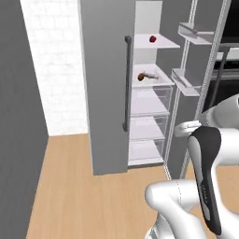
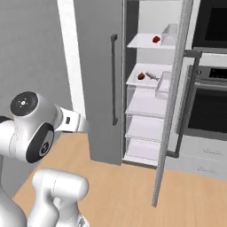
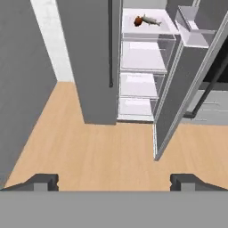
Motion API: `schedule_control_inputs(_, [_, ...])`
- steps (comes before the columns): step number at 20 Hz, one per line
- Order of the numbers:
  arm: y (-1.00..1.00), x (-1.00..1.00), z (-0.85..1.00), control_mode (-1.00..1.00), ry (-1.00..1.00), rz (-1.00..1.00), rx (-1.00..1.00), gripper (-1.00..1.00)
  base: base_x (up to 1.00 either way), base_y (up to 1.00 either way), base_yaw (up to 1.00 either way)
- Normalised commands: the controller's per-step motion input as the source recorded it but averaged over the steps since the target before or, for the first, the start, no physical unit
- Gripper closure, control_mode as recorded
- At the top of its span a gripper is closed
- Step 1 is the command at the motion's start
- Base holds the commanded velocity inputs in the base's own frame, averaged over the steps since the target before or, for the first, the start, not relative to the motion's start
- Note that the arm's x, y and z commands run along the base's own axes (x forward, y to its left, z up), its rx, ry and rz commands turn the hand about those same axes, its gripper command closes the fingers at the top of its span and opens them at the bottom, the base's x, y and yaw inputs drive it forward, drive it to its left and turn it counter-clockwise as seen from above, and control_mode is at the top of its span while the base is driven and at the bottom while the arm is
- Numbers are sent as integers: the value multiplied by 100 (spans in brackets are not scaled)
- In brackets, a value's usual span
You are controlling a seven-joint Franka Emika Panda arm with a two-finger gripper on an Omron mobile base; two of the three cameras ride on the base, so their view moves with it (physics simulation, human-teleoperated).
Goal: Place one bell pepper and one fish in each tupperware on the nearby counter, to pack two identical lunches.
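Observation:
Inside the open fridge, a red bell pepper lies on an upper shelf. One shelf lower, another bell pepper lies right beside a grey fish. My gripper is open, its two dark fingertips set wide apart with nothing between them. It hangs over the wooden floor, well short of the fridge and pointing toward it. The tupperware and the counter are out of view.
The fridge's right door stands swung open with bins on its inner side. The grey left door is closed, with a long vertical handle. A built-in oven stands right of the fridge. Several clear drawers fill the lower fridge.

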Motion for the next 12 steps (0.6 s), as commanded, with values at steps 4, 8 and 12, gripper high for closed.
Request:
schedule_control_inputs(4, [0,0,0,100,0,0,0,-100,98,91,-56])
schedule_control_inputs(8, [0,0,0,100,0,0,0,-100,100,46,-37])
schedule_control_inputs(12, [0,0,0,100,0,0,0,-100,92,6,-21])
